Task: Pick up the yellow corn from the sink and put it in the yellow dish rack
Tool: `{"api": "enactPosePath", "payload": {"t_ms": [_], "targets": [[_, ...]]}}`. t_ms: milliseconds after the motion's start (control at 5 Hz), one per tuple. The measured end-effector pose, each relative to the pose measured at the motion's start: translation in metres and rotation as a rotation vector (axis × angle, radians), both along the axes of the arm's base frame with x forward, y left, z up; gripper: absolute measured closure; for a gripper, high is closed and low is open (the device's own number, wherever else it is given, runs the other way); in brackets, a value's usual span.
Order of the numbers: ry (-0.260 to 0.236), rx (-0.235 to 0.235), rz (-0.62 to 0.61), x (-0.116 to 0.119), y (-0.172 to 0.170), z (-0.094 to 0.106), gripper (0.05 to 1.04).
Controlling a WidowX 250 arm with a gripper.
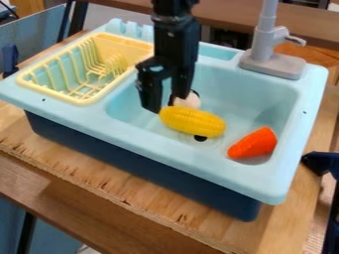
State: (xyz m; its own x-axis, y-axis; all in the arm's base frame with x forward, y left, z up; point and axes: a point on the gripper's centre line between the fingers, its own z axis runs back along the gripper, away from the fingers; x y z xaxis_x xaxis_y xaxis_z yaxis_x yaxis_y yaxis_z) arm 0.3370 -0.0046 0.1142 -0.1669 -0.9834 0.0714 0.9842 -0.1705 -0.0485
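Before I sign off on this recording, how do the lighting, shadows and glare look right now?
Camera view: the light looks soft, with no harsh glare on the pale sink; a muted shadow lies under the carrot; small highlights dot the corn; the black end effector stays mostly dark.

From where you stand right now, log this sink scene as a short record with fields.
gripper: black two-finger gripper, fingers apart, low over the basin, by the corn's left end
corn: yellow toy cob, lying in the basin
carrot: orange toy piece, in the basin, right of the corn
third item: white rounded object, behind the corn, partly hidden
sink: light-blue plastic
rack: pale-yellow plastic dish rack, sink's left side
faucet: gray plastic, back rim
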Motion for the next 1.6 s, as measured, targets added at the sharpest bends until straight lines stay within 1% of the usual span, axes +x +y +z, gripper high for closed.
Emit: {"api": "enactPosePath", "payload": {"t_ms": [200, 400, 600, 800, 1000, 1200, 1400, 1600], "targets": [[0.004, -0.012, 0.017, -0.008, -0.010, -0.010, 0.084], [-0.021, -0.037, 0.005, -0.007, -0.027, -0.013, 0.084], [-0.057, -0.031, 0.013, 0.003, -0.035, -0.014, 0.084], [-0.004, -0.005, 0.062, 0.014, -0.033, -0.041, 0.084], [-0.035, 0.024, 0.112, 0.038, -0.026, -0.039, 0.084], [-0.050, 0.032, 0.133, 0.046, -0.023, -0.036, 0.127], [-0.030, 0.033, 0.142, 0.037, -0.023, -0.040, 0.401], [-0.037, -0.004, 0.108, 0.018, -0.034, -0.003, 0.471]]}}
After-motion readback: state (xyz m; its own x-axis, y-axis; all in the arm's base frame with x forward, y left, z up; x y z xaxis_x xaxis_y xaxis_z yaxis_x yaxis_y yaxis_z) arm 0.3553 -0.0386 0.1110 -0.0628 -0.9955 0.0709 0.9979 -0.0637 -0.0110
